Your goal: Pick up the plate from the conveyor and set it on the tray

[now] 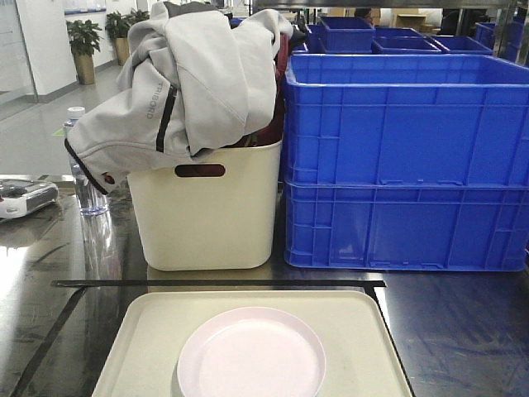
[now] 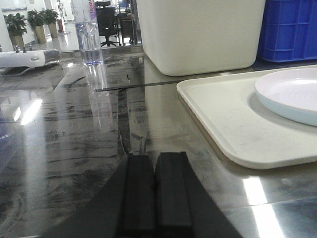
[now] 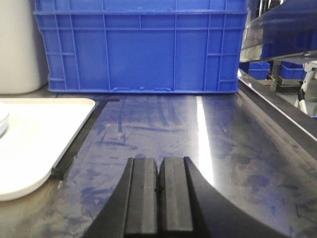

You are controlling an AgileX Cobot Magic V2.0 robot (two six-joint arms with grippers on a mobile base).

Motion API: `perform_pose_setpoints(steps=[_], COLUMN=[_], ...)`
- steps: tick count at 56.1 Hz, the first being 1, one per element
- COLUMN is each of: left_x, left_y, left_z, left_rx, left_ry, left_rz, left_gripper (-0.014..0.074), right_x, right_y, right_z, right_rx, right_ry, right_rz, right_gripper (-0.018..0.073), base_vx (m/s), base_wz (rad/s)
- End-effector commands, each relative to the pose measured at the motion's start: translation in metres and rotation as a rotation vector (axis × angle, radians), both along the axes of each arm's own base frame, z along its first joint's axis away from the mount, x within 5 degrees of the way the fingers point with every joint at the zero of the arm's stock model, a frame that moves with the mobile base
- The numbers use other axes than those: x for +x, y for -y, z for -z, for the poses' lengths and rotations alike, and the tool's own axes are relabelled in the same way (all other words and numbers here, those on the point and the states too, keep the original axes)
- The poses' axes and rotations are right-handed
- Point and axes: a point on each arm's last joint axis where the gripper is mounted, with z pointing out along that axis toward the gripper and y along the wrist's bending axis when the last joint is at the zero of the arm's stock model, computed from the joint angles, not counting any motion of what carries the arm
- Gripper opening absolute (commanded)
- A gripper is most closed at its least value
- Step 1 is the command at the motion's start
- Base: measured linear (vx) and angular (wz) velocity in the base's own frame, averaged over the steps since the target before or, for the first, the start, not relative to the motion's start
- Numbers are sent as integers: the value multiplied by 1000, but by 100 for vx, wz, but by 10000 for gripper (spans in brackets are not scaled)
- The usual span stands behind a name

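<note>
Closest to the camera, a pale pink plate (image 1: pixel 251 354) lies flat on the cream tray (image 1: pixel 149 331), nearer its front edge, with bare tray on either side. Behind the tray stand a cream bin (image 1: pixel 207 219) and stacked blue crates (image 1: pixel 405 165). Left end effector (image 2: pixel 155 191) and right end effector (image 3: pixel 158 198) rest pressed together, empty, over bare steel surface (image 3: pixel 237 148) flanking the tray.

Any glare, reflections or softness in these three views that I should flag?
Front view: window glare whitens the steel table at left. Left wrist view: bright streaks on the table beside the tray, and the left gripper is soft up close. Right wrist view: a white glare stripe and blue crate reflections on the steel.
</note>
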Motion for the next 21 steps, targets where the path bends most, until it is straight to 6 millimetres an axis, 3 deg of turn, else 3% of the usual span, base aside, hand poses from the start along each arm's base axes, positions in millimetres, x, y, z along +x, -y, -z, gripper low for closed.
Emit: perform_pose_setpoints(steps=[1,21], left_x=[1,1], left_y=[0,0], left_z=[0,0], left_rx=[-23,-23], left_ry=[64,64], left_rz=[-4,-4], left_gripper=[3,3], right_x=[0,0], right_y=[0,0], right_z=[-2,-2], right_rx=[-17,-17], right_ry=[68,68], right_rz=[4,4], right_gripper=[-13,-13], base_vx=[0,0], base_wz=[0,0])
